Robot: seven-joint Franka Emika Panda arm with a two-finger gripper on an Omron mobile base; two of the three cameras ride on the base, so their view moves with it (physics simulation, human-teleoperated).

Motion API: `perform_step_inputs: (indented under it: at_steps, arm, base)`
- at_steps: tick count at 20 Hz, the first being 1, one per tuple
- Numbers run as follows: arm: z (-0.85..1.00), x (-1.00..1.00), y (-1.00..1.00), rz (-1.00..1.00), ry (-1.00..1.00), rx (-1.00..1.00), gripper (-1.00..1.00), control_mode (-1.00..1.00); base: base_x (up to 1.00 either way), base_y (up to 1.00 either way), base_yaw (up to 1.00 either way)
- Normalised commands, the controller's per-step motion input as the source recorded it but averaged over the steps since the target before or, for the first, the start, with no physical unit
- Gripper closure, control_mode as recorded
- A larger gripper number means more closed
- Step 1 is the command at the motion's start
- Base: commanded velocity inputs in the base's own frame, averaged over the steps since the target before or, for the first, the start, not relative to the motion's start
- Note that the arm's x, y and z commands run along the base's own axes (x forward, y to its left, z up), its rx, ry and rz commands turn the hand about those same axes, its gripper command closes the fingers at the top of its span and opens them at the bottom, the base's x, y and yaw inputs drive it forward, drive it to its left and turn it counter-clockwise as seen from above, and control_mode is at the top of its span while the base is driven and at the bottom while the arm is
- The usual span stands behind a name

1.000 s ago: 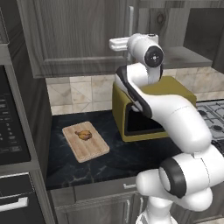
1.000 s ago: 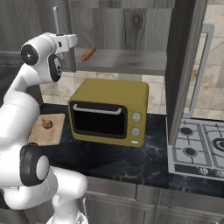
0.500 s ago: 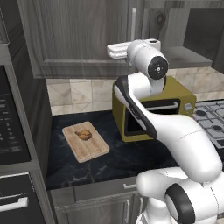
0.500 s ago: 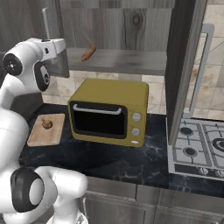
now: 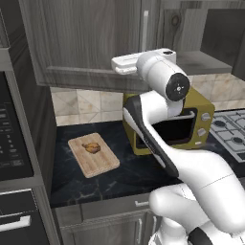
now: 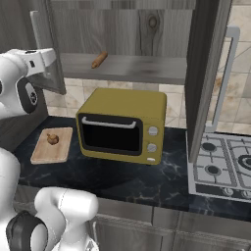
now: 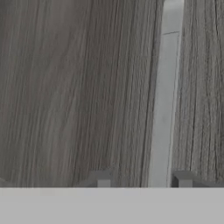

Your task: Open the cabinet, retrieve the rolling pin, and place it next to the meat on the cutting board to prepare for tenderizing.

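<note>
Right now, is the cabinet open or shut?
Open: one cabinet door stands swung out, baring the shelf where the rolling pin lies.

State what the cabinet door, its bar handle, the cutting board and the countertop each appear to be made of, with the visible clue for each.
Cabinet door: dark grey wood or wood-look laminate, matt, with grain lines. Bar handle: pale, smooth, probably brushed metal. Cutting board: light unfinished-looking wood, showing plank lines. Countertop: black polished stone, likely marble or imitation, with pale veins and faint sheen.
</note>
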Motion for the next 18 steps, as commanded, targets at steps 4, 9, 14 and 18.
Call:
perform_step_inputs:
  at_steps: [4,9,14,18]
  arm:
    - [-0.25,-0.62,0.77,0.06,0.00,0.00,1.00,-1.00]
    - [-0.22,-0.51,0.77,0.03,0.02,0.00,-1.00,-1.00]
    - [-0.07,-0.52,0.20,0.03,-0.01,0.04,-1.00,-1.00]
    - [0.00,-0.77,-0.11,0.04,-0.10,0.10,-1.00,-1.00]
  base:
    - [0.00,0.00,0.00]
    - [0.00,0.00,0.00]
    - [0.00,0.00,0.00]
    - [0.00,0.00,0.00]
